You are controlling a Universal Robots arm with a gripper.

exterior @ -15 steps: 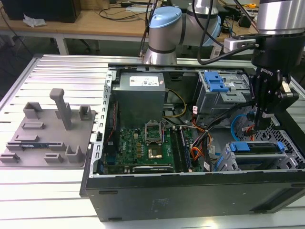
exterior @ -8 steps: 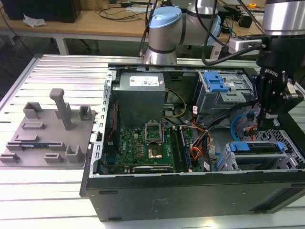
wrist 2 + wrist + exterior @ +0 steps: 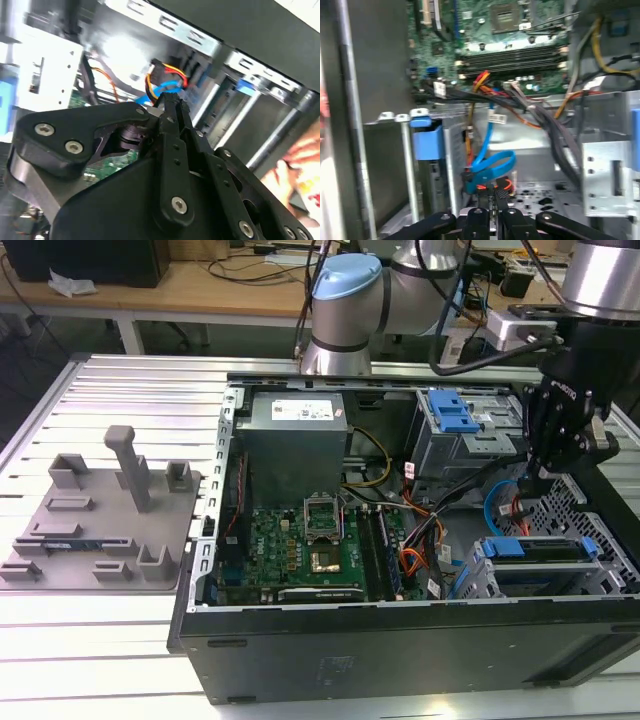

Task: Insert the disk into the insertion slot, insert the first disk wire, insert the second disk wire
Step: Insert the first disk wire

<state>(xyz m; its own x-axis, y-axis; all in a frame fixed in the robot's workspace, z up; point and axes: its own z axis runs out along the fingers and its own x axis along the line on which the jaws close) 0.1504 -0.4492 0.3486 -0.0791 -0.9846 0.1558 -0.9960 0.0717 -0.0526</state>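
Computer case (image 3: 400,640) lies open on its side on a ribbed metal table (image 3: 60,660), its motherboard (image 3: 300,550) at the centre of the exterior view and a Universal Robots arm (image 3: 345,300) rising behind it at the upper middle of the frame.

In the lower right of that view, the insertion slot (image 3: 565,508) holds the disk (image 3: 540,580). It stands on edge inside the perforated cage, and the blue carrier (image 3: 530,546) shows along its upper edge. That visible long edge runs across the frame, from the exterior view's left to its right. The first step therefore looks done.

The gripper (image 3: 537,483) hangs at the right of the frame, just above and behind the cage, tips pointing down into the case. In both wrist views the jaws stand drawn together at their tips. Whether a plug sits between them cannot be made out.

The second disk wire (image 3: 492,162) curls in a loose loop right at those tips. In the exterior view it bends between the cage and the taller bay. A bundle of red, orange and yellow wires (image 3: 172,71) ends just beside it. Neither wire can be seen seated in the disk, so the cabling appears to be the work left.
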